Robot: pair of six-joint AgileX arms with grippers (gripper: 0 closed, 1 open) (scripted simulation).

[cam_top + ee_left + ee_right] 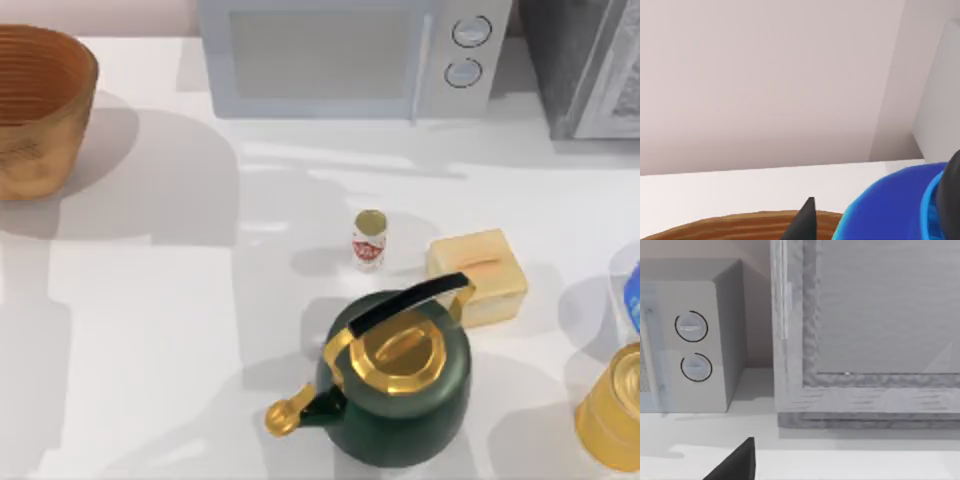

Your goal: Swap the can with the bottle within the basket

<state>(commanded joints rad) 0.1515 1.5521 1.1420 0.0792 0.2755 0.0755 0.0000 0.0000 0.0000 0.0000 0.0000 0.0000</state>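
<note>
Can (pixel 369 240) behind kettle (pixel 395 385), seemingly apart

A dark green kettle (pixel 400 385) with gold lid sits front-center on the white surface (pixel 150 330), a yellow box (pixel 478 275) just beside its handle, a microwave (pixel 345 55) at the back, a gold canister (pixel 615 410) far right.

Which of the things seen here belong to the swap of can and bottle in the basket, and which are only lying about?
For the job: basket, far left in the top view; can, near the middle; bottle, by the left gripper near the basket's rim.
Lying about: kettle, microwave, yellow box, gold canister. The right gripper idles near the microwave.
</note>
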